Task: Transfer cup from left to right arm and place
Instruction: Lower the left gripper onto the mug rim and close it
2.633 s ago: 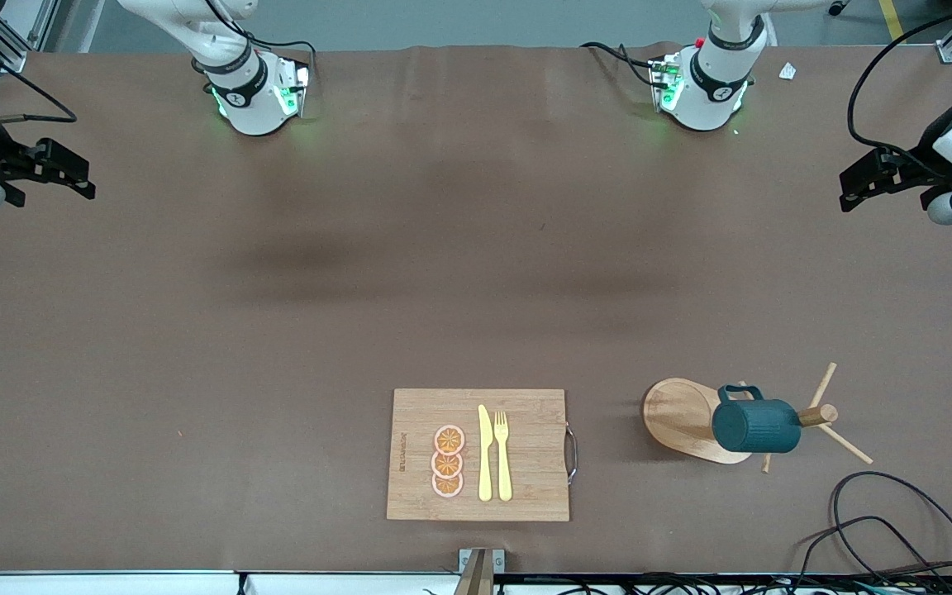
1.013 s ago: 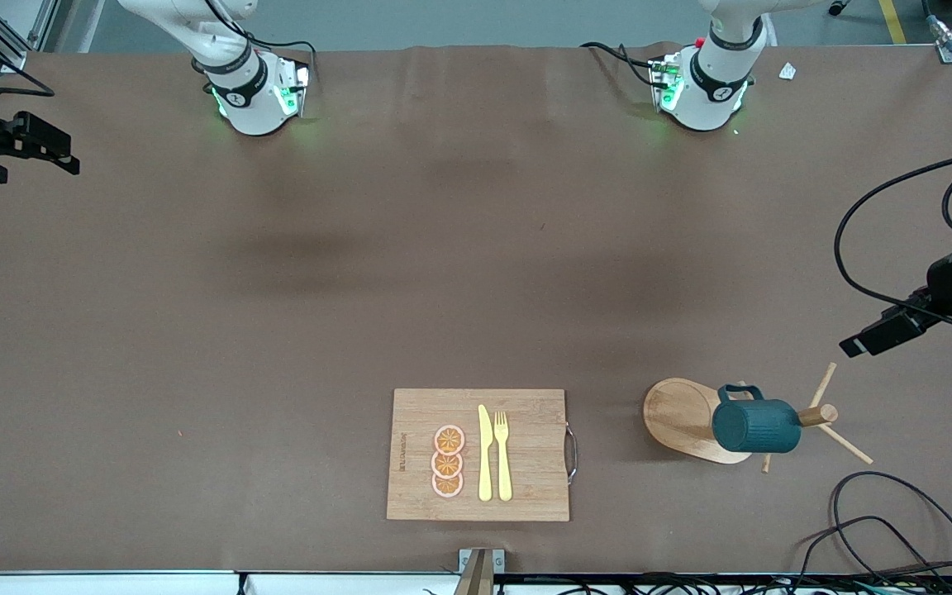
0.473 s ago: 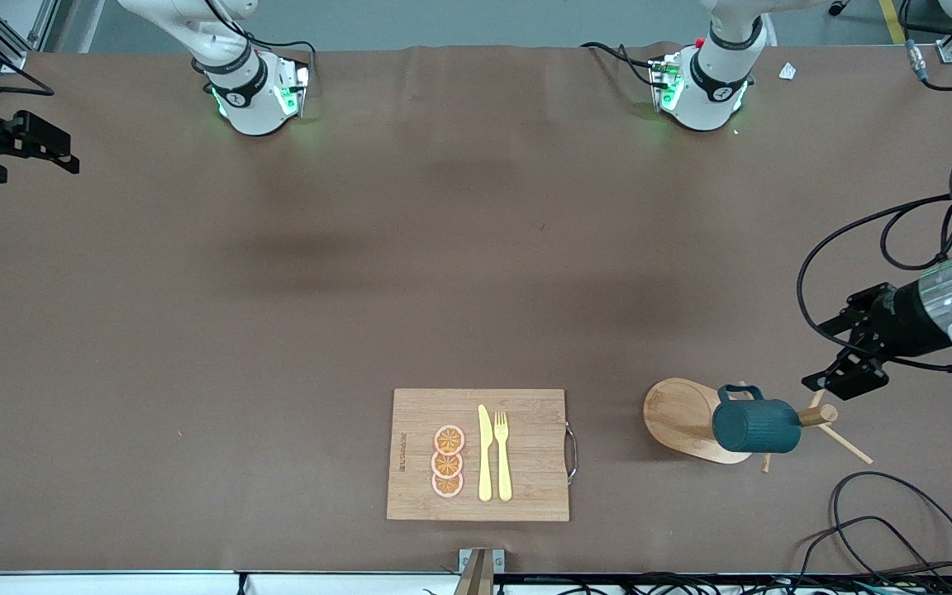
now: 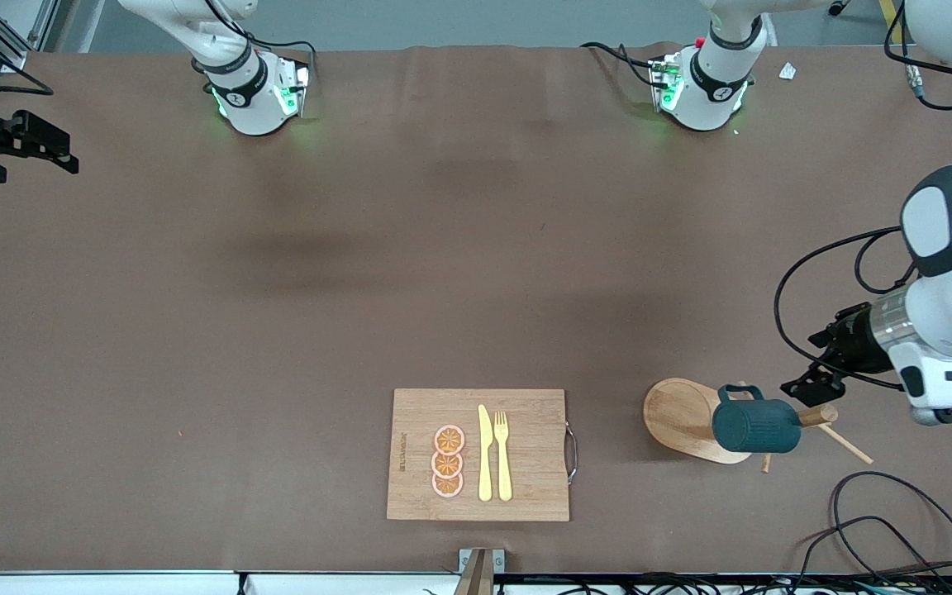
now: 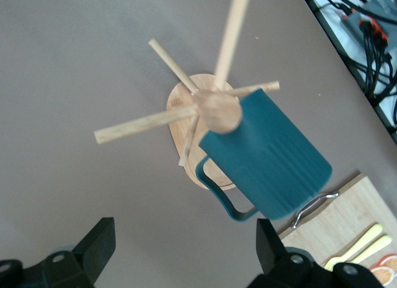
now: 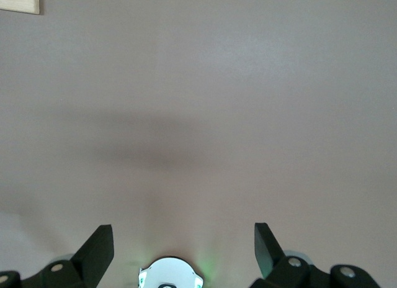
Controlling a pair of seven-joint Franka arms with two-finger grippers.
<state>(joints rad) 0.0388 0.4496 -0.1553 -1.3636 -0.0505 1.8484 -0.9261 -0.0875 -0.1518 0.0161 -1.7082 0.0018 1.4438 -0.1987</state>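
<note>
Zero steps of the transfer are done as far as I can see. The cup (image 4: pixel 755 426) hangs on the wooden peg rack (image 4: pixel 691 419), toward the left arm's end of the table, at about the same nearness to the front camera as the cutting board (image 4: pixel 525 454).

Left gripper (image 4: pixel 812 383) is over the rack, just beside the post top, jaws wide and holding nothing. In its wrist view I see the cup (image 5: pixel 270 156) slung on a peg with its handle loop facing the gripper, and both fingers (image 5: pixel 96 244) spread clear of it.

Right gripper (image 4: pixel 30 149) waits at the right arm's end of the table, also wide and empty; its wrist view shows mostly bare table (image 6: pixel 198 114).

Left to do, as I judge it: grasp the cup, lift it off the peg, hand it over mid-table, place it. I can't tell where the place target is; possibly the board.
</note>
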